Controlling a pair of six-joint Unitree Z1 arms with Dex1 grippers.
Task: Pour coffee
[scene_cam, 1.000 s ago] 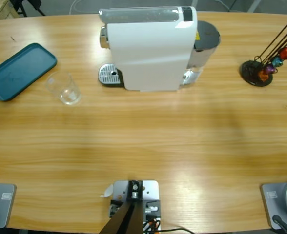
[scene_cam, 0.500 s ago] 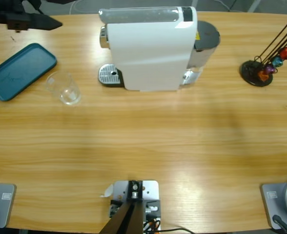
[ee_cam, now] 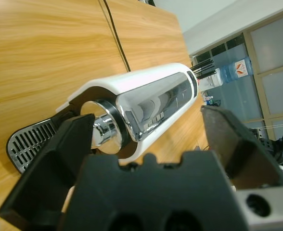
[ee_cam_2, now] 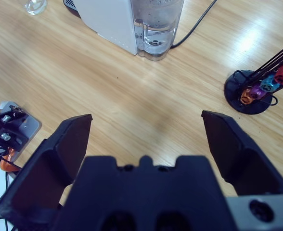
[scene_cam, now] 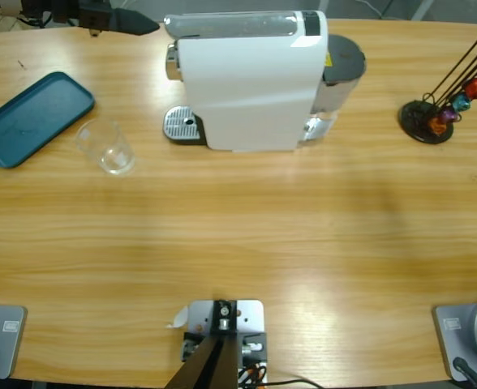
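A white coffee machine (scene_cam: 251, 81) is seen at 12 o'clock on the wooden table (scene_cam: 238, 235), its drip tray (scene_cam: 182, 126) projecting toward 9 o'clock. A clear tumbler (scene_cam: 107, 147) stands upright at 10 o'clock, just beside a teal tray (scene_cam: 32, 117) but apart from it; any coffee within it cannot be made out. A black capsule stand (scene_cam: 429, 120) with coloured capsules (scene_cam: 457, 104) is placed at 2 o'clock.

The left gripper (scene_cam: 113, 18) is seen at the top edge near 11 o'clock, level with the machine's top. In the left wrist view its jaws are spread wide with nothing between them, and the machine's spout end (ee_cam: 105, 132) is framed ahead.

The right gripper (ee_cam_2: 144, 130) is likewise spread and empty, held above bare table. The machine's water tank (ee_cam_2: 156, 24) and the capsule stand (ee_cam_2: 252, 94) are seen beyond it.
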